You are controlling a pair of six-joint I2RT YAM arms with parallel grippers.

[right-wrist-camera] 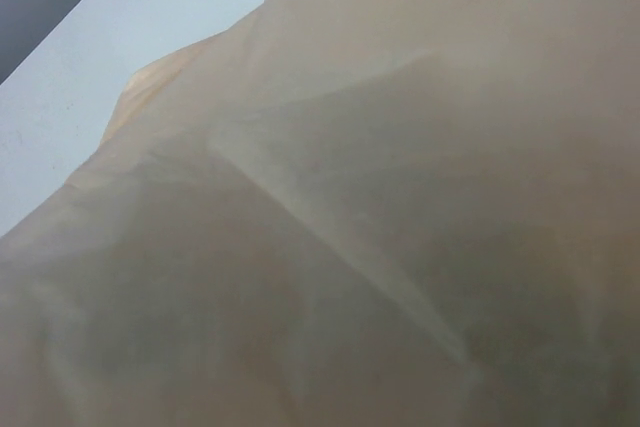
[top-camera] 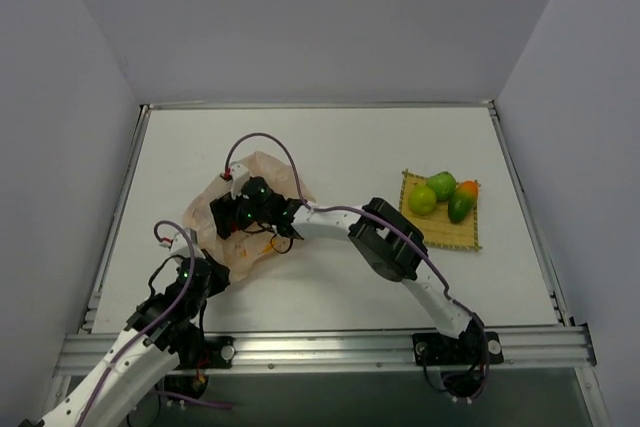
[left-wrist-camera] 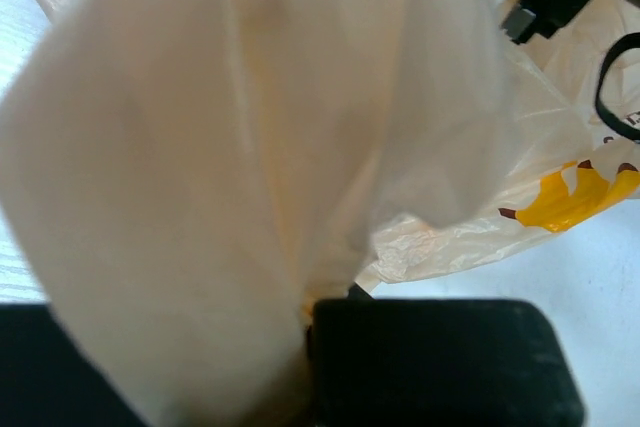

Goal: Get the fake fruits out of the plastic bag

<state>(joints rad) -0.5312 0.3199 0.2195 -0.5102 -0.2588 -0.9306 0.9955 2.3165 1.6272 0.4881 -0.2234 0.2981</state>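
The plastic bag point(top-camera: 203, 213) lies crumpled left of the table's middle. It fills the left wrist view point(left-wrist-camera: 230, 147) and the right wrist view point(right-wrist-camera: 380, 207). My left gripper point(top-camera: 199, 253) is shut on a bunched fold of the bag at its near left edge point(left-wrist-camera: 305, 319). My right gripper point(top-camera: 234, 217) reaches into the bag from the right; its fingers are hidden by the plastic. Two round light-green fruits point(top-camera: 422, 200) point(top-camera: 441, 185) and a green-and-orange oval fruit point(top-camera: 462, 203) lie on the yellow woven mat point(top-camera: 440, 234). The cluster of red fruits is hidden.
The mat sits at the right of the white table point(top-camera: 330, 147). Grey walls close in the back and both sides. A metal rail point(top-camera: 330, 347) runs along the near edge, where the arm bases stand.
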